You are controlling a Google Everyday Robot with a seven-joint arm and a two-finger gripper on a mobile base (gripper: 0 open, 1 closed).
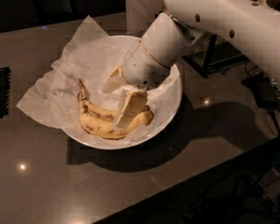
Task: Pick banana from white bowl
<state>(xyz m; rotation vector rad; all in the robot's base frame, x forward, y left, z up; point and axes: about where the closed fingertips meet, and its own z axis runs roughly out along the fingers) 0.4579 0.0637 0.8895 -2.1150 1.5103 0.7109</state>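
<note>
A wide white bowl (171, 107) lined with crumpled white paper (77, 62) stands on the dark table. Two bananas lie in its front part. The slimmer, brown-blotched banana (94, 108) has a long dark-tipped stem pointing up and left. A plumper yellow banana (105, 129) lies just in front of it. My gripper (118, 96) hangs inside the bowl, open, with its fingers spread. The near finger (129, 108) covers part of the bananas' right half. The far finger (110, 81) is over the paper behind them. It holds nothing.
A black grid-like object (0, 93) lies at the table's left edge. A dark wire stand (214, 55) is behind the bowl on the right. The table's front edge (177, 183) runs diagonally, with cables on the floor below.
</note>
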